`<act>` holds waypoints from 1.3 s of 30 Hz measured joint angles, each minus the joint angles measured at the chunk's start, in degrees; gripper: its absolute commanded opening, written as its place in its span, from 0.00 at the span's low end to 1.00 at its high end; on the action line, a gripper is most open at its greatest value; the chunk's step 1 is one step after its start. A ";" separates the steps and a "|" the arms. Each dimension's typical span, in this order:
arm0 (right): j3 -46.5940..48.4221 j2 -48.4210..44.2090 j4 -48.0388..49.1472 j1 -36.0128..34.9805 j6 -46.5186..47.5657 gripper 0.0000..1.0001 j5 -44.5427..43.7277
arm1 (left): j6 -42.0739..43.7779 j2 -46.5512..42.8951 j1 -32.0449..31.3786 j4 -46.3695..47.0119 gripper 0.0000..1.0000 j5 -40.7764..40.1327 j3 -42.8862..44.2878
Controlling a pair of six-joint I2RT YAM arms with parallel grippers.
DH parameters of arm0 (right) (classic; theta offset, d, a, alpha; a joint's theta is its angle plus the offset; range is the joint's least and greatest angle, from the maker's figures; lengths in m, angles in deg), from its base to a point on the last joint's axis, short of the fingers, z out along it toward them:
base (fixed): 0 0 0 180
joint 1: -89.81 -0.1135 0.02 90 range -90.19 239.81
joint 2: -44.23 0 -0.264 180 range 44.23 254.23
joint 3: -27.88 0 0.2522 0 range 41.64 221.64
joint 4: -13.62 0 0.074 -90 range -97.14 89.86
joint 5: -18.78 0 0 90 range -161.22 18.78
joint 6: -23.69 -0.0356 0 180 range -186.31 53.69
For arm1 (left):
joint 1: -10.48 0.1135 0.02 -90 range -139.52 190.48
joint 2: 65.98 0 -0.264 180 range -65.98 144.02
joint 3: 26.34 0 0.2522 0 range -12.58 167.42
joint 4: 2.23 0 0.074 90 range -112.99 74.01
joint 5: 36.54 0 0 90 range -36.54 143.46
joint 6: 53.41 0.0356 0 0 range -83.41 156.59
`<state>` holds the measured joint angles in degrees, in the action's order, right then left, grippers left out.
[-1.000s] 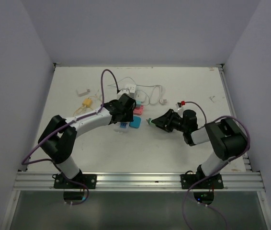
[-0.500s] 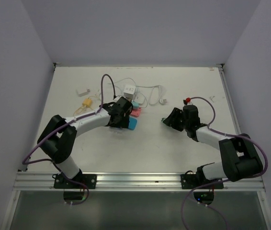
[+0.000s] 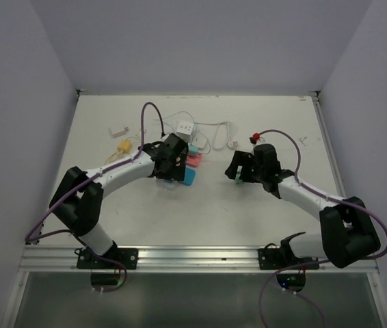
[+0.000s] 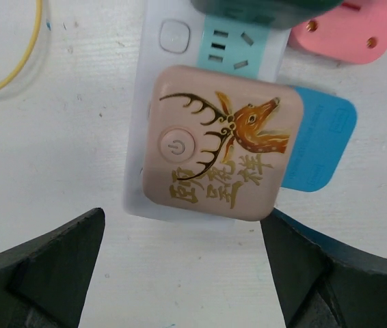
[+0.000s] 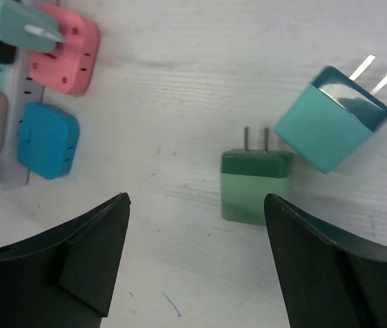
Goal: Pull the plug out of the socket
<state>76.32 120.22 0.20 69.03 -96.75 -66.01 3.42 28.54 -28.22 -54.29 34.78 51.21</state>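
The socket (image 4: 144, 102) is a white power strip with a teal outlet. A beige deer-print adapter (image 4: 217, 143), a blue plug (image 4: 316, 147) and a pink plug (image 4: 351, 31) sit on it. My left gripper (image 4: 183, 266) hovers open just short of the strip's end, fingers on either side and touching nothing; in the top view it (image 3: 171, 172) covers most of the strip. A green plug (image 5: 256, 186) lies loose on the table with bare prongs, beside a loose teal plug (image 5: 330, 119). My right gripper (image 5: 197, 260) is open and empty, just short of the green plug.
A white cube adapter (image 3: 185, 128) and thin white cords (image 3: 217, 130) lie behind the strip. A yellow piece (image 3: 123, 145) and a small white clip (image 3: 117, 130) are at the back left. Walls close in the table on three sides.
The right gripper carried the green plug rightwards away from the strip, then opened and left it on the table. The left gripper opened wide over the strip.
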 measured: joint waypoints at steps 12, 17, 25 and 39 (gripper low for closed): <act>6.91 0.57 -1.01 -9.75 5.73 0.83 3.21 | 4.90 -1.55 3.74 0.02 0.97 2.58 10.16; 7.87 1.01 -2.67 -11.13 9.77 0.80 4.98 | 7.45 2.23 4.52 1.31 0.94 2.95 14.47; 19.98 8.35 -6.86 -11.37 18.18 0.76 6.91 | 9.99 9.01 7.10 3.52 0.91 4.52 18.56; 43.34 31.39 -9.55 -10.54 29.22 0.63 14.34 | 11.32 11.17 8.55 6.54 0.80 8.07 19.37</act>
<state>119.66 151.60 -9.35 58.50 -67.53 -51.67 14.74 39.71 -19.67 -47.76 42.85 70.58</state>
